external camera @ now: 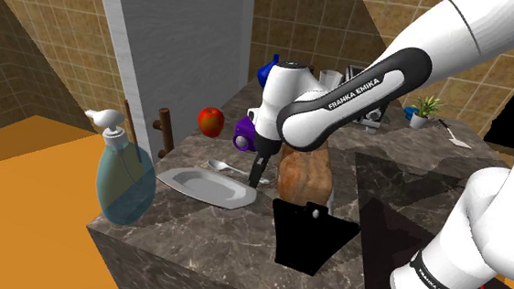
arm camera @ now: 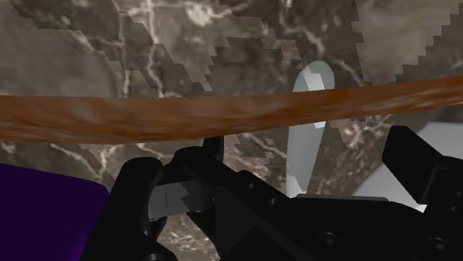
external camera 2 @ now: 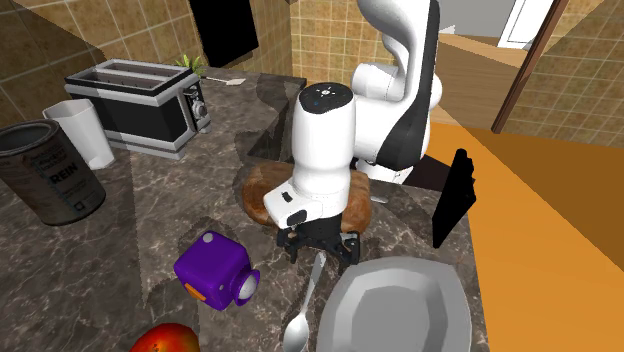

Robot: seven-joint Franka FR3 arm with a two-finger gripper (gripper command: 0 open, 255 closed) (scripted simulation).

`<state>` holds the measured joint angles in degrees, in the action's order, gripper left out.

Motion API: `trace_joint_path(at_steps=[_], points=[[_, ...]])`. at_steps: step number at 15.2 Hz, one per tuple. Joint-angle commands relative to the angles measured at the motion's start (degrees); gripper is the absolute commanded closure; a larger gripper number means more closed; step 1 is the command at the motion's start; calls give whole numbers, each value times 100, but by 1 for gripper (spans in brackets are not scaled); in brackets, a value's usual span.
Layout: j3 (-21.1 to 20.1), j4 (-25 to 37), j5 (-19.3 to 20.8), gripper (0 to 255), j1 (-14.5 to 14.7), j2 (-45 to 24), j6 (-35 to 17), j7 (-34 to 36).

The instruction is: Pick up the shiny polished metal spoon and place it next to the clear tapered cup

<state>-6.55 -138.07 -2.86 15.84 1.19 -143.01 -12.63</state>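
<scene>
Shoulder view behind white Franka arm (external camera: 480,208), over dark marble counter (external camera: 204,235), second exterior view opposite, nearer, both share grey octagonal plate (external camera: 198,182), wrist view skimming counter.

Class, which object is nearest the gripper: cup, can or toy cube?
The purple toy cube, beside the gripper; the white cup and dark can stand far off by the toaster.

Lighting's uneven and hard here. In the shoulder view my white arm (external camera: 490,43) glows brightest, upper right, while the tiled walls (external camera: 31,70) at left sit dim. Dark shadow patches lie on the marble counter (external camera: 204,232), centre right. Past my pincer (arm camera: 278,159), shadow edges on the stone look jagged, stair-stepped. The plate (external camera 2: 400,305) has a pale sheen.
</scene>
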Motion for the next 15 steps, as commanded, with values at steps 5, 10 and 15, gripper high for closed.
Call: trace_joint_path(at_steps=[5,10,15], points=[[-1,2,1,255,1,-16,-11,-2],[-17,22,11,255,16,-44,-20,37],[2,24,-6,255,4,44,70,-5]])
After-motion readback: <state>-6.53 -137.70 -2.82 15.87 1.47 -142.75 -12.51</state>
